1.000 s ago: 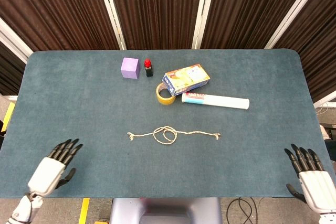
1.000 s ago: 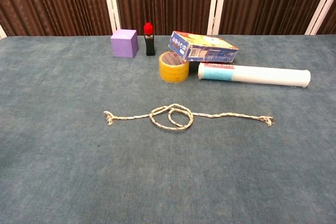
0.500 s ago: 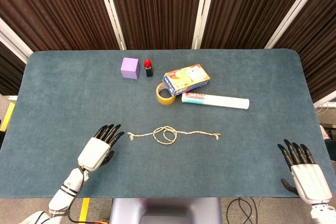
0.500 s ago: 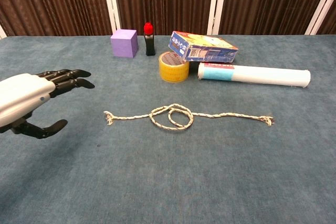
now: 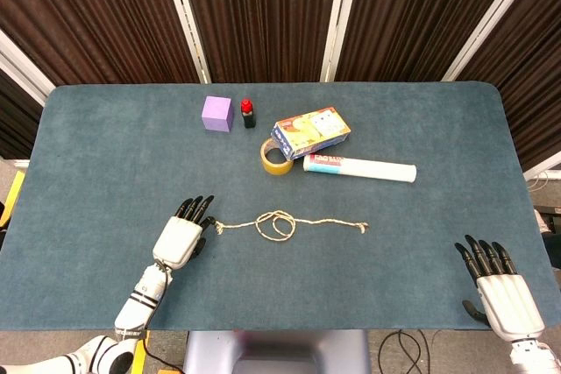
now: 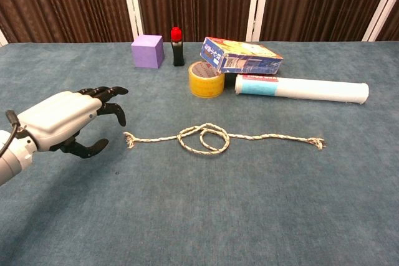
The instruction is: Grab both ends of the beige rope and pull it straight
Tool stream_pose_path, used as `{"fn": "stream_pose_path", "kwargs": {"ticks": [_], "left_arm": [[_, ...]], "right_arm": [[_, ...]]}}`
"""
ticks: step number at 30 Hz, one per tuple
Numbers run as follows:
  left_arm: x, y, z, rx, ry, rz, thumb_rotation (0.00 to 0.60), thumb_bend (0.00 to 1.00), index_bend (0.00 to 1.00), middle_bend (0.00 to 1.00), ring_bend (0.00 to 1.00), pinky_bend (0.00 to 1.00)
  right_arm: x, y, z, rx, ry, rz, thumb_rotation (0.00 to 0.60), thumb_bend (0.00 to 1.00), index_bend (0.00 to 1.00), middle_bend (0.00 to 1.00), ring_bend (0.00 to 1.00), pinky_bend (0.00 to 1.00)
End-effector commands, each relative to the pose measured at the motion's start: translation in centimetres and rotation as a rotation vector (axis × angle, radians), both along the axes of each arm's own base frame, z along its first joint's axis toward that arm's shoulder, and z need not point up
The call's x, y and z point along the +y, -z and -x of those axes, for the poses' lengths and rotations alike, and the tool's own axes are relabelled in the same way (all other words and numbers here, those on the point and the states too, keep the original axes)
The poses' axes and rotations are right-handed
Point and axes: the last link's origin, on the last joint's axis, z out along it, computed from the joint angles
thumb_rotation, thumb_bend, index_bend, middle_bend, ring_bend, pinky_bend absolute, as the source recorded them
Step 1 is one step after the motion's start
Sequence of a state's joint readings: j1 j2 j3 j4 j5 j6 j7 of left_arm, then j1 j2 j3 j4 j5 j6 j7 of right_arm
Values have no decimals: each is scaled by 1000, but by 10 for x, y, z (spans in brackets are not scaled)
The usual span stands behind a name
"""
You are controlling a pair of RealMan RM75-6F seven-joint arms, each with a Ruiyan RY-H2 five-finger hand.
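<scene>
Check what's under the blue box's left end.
The tape roll sits under the left end of the blue box, which leans on its top rim. The tube lies just in front. The table beneath the box's middle is hidden.

One rope [image 5: 282,225], cube [image 5: 217,114], bottle [image 5: 248,113], box [image 5: 311,131], tape roll [image 5: 276,158], tube [image 5: 359,167], two hands [image 5: 180,237].
</scene>
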State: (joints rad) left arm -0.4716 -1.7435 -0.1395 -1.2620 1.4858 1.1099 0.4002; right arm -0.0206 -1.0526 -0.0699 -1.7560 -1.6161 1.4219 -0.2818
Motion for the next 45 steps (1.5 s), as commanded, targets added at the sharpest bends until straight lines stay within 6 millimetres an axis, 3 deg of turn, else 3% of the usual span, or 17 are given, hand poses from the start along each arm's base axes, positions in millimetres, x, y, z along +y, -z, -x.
{"fn": "stream_pose_path", "kwargs": {"ticks": [1, 20, 34, 45], "left_arm": [[4, 6, -3, -2, -3, -16, 600, 472, 397, 7, 0, 134], [17, 41, -17, 54, 7, -29, 600, 451, 412, 17, 0, 142], [25, 47, -12, 116, -11, -36, 600, 452, 445, 45, 0, 144], [24, 48, -15, 105, -6, -34, 600, 453, 535, 76, 0, 148]], "right_arm": [[1, 1, 0, 0, 1, 0, 600, 306, 0, 0, 0, 0], [0, -2, 5, 14, 20, 17, 600, 306, 0, 0, 0, 0], [-1, -3, 6, 10, 26, 16, 600, 304, 0, 0, 0, 0], [1, -5, 6, 12, 30, 24, 600, 301, 0, 0, 0, 0]]}}
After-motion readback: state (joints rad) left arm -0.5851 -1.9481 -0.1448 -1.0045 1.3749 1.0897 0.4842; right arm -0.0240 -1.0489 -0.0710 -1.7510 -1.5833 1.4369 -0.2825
